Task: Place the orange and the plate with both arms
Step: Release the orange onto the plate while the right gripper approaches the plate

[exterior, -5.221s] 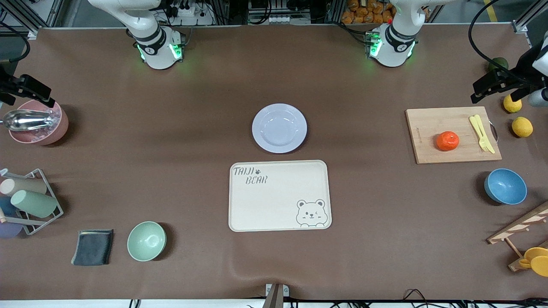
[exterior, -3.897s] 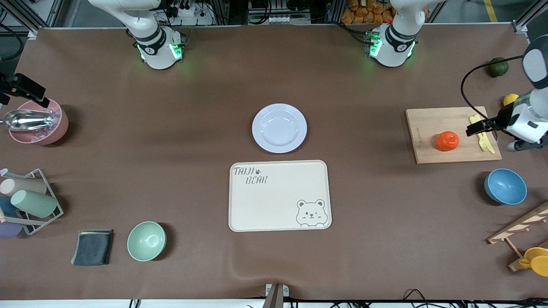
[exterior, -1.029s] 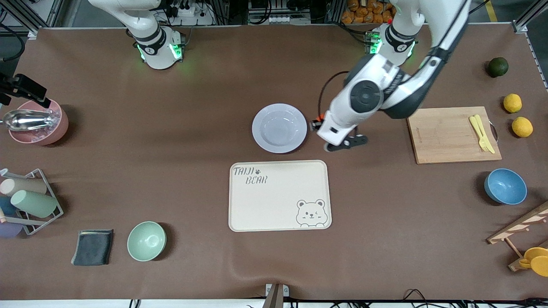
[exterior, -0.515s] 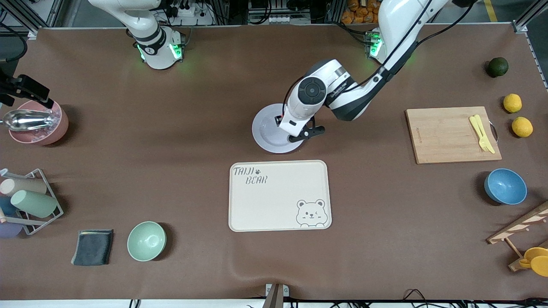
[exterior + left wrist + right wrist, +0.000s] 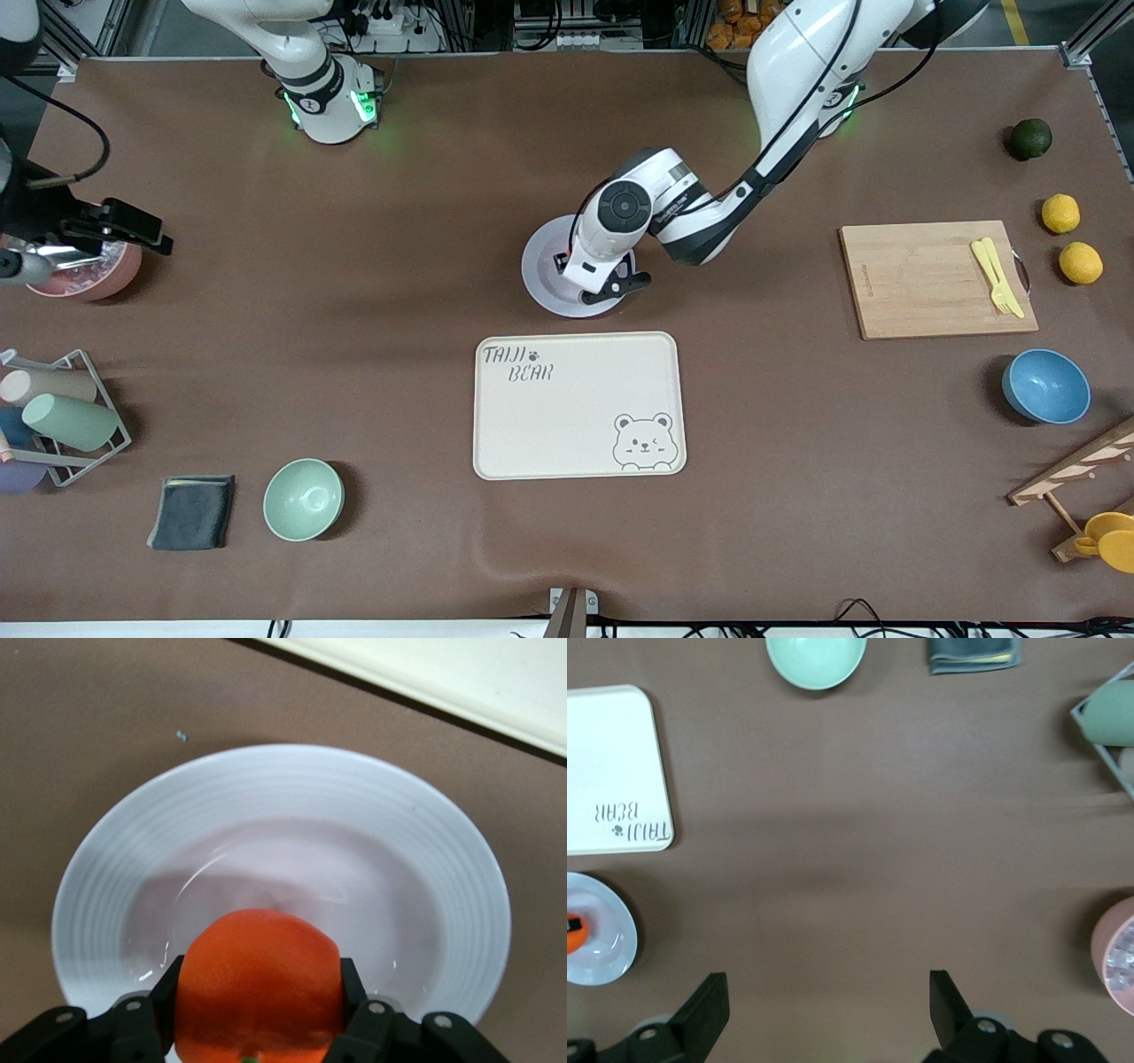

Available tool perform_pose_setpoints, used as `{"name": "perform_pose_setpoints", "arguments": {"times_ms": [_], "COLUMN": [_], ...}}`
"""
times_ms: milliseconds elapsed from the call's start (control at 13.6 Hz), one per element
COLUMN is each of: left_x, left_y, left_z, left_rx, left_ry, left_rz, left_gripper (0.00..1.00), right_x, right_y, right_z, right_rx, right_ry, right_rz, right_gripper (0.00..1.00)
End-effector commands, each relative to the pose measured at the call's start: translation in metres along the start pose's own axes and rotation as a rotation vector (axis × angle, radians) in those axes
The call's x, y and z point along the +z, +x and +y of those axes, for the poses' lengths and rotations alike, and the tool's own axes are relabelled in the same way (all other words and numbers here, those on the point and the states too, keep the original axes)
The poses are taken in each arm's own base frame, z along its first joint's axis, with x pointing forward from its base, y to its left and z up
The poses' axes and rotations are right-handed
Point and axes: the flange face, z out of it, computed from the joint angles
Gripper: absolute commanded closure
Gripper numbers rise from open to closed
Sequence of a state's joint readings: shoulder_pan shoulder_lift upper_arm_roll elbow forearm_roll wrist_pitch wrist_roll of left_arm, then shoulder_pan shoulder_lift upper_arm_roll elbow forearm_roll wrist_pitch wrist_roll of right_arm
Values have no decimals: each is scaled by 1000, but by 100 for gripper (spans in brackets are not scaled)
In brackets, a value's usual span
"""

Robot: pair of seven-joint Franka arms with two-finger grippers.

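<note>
left gripper (image 5: 257, 1041) moved over plate (image 5: 443, 859), clamping orange (image 5: 257, 983) | right gripper (image 5: 824, 1010) spread wide, 9 o'clock of plate

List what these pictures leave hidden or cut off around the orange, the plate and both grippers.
- Front view: the orange is hidden under the left arm's wrist over the plate.
- Left wrist view: the orange's underside is cut off, so contact with the plate is unclear.
- Right wrist view: right gripper open, its finger bases cut off.
</note>
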State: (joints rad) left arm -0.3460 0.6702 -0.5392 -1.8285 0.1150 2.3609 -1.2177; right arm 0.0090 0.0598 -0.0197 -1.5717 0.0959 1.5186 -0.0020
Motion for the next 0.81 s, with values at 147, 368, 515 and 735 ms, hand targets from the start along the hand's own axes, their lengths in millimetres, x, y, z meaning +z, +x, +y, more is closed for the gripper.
{"name": "perform_pose_setpoints", "arguments": {"times_ms": [147,368,515,735], "left_x": [8,-51,-124,-219], "left_y": [6,29,43,71], "left_z": [8,6,-18,-60], "left_rx": [-9,-59,-90,-104], "left_ry": [12,10,62,48], "left_rz": [43,77,133,218], "left_gripper": [0,0,0,0], "right_x": [73,127,163,229], "right_y": [22,29,26,5], "right_z": [-62,-70,-89,-125], "right_rx": [-59,-17,-2,53], "right_ry": [137,265,319,408], "right_rz": [-184,-232,-236,-223], "right_gripper": [0,0,0,0]}}
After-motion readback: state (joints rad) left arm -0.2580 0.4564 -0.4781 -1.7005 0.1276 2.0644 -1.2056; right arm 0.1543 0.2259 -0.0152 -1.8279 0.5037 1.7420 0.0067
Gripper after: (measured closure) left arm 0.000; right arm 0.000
